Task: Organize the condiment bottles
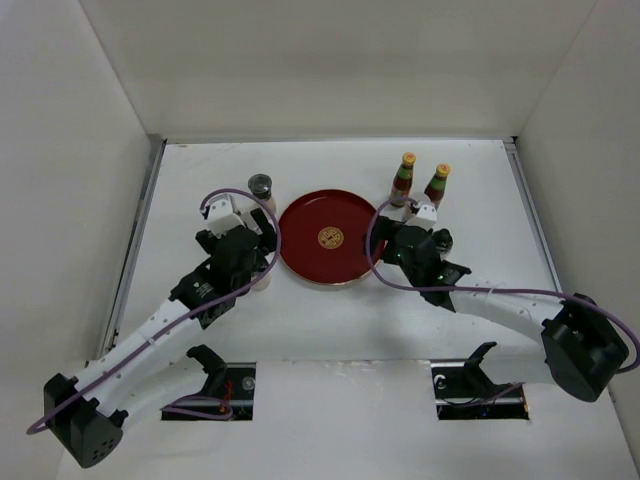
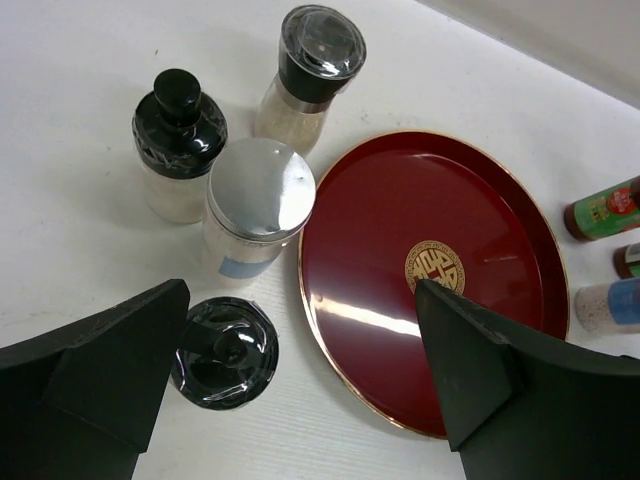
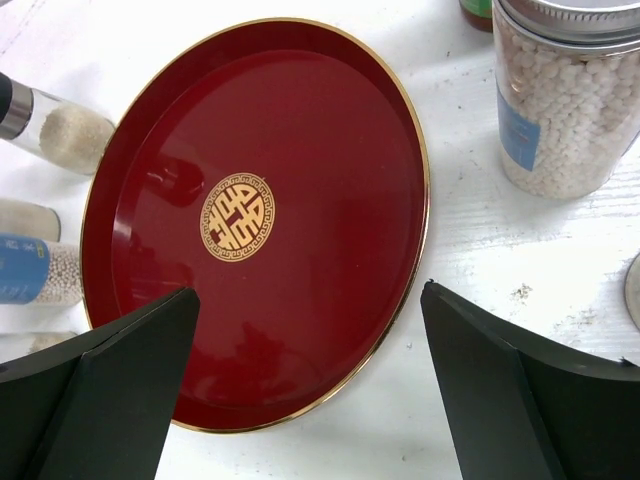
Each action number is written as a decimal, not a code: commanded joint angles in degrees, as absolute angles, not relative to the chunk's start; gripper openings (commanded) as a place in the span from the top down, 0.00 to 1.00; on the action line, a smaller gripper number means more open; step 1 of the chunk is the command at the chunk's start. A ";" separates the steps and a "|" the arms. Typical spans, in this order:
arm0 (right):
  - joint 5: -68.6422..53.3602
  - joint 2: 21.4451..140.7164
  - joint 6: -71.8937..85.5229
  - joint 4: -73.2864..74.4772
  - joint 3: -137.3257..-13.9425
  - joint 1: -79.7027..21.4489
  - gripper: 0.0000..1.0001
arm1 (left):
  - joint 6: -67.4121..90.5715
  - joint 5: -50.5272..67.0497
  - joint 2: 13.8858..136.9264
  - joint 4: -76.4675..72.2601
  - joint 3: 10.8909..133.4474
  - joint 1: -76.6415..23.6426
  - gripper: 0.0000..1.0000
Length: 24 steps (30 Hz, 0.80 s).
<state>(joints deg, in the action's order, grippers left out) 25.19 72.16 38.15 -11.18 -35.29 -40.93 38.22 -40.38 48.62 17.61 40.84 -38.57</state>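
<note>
Both empty: left gripper (image 2: 300,300) jaws wide beside black-lidded jar (image 2: 222,352), right gripper (image 3: 308,300) jaws wide over tray (image 3: 380,150)

The round red tray (image 2: 400,220) is glossy and smooth, lacquer-like, with a gold rim — it mirrors the light. Left of it, the silver-lidded jar (image 2: 255,215) has a shiny metal lid; the black-capped jar (image 2: 222,352) has a shiny plastic cap. The white table (image 2: 80,80) looks matt.
</note>
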 commanded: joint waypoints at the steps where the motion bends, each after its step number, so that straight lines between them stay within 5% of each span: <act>1: 24.79 71.37 36.83 -15.11 -35.69 -41.35 0.00 | 36.21 -40.52 47.03 15.74 42.80 -37.75 0.00; 18: 26.37 69.08 32.08 -23.10 -32.61 -44.69 0.00 | 24.52 -39.03 44.64 10.72 41.48 -34.76 0.01; 19: 25.67 69.00 32.52 -24.42 -31.91 -44.69 0.00 | 24.00 -38.24 44.82 10.90 41.48 -34.76 0.15; 20: 24.97 68.65 32.35 -25.30 -31.47 -44.69 0.02 | 23.56 -37.80 44.91 11.07 41.31 -34.76 0.44; 21: 23.57 67.95 31.91 -26.44 -30.77 -44.69 0.23 | 23.55 -37.79 45.17 11.51 41.13 -34.67 0.58; 22: 22.16 67.24 31.47 -27.76 -29.89 -44.69 0.48 | 23.82 -37.44 45.70 12.47 41.13 -34.41 0.59; 24: 19.79 66.27 31.90 -29.87 -28.13 -44.26 0.71 | 24.43 -36.92 48.24 15.54 42.71 -33.36 0.44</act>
<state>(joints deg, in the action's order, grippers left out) 23.11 68.49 32.14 -22.52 -29.85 -44.31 25.10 -38.33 46.00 13.17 40.86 -34.57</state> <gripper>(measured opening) 0.344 0.521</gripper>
